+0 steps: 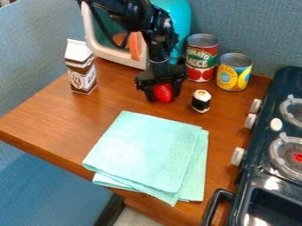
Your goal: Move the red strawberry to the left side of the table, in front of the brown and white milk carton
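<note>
Gripping red object (pixel 163 92) (closed cans (pixel 201 59) nearby)

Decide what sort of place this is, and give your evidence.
Probably a toy kitchen set up for a robot: a stove with burners adjoins the wooden counter, food cans stand at its back, and a black gripper hangs over it.

You've got bright, soft, fairly even light on the cloth (pixel 144 150), faint shadow along its lower edge. Right of the cloth, you get small white glare spots on the dark stove (pixel 254 175); below it, shade under the counter (pixel 53 114).
</note>
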Controlling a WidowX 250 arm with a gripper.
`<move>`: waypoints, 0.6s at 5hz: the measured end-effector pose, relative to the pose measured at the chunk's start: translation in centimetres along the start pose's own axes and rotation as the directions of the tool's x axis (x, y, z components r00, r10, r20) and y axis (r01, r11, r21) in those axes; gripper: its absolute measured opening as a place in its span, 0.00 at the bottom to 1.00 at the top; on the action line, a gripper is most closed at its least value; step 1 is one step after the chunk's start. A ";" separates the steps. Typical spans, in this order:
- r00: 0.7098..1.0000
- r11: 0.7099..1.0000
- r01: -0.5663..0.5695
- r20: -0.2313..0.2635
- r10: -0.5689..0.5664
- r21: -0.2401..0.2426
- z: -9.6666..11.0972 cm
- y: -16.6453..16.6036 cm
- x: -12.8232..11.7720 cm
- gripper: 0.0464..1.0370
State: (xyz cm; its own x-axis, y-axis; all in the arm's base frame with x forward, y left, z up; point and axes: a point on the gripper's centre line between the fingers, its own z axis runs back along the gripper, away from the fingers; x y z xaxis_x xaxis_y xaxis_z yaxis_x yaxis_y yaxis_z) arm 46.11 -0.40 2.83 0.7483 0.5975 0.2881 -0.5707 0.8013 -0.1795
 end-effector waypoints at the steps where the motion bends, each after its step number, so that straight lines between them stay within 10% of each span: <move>1: 1.000 1.000 0.000 0.005 0.000 0.008 -0.1 0.0 -0.2 0.81; 2: 0.993 0.993 -0.115 0.041 0.114 0.030 0.6 1.4 -1.2 0.80; 3: 0.999 0.999 0.033 -0.037 -0.033 -0.013 1.8 1.2 -2.3 0.80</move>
State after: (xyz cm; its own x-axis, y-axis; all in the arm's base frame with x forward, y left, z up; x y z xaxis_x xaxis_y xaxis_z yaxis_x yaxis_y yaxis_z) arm 43.10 -0.89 3.61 0.7787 0.5712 0.2593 -0.5416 0.8208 -0.1817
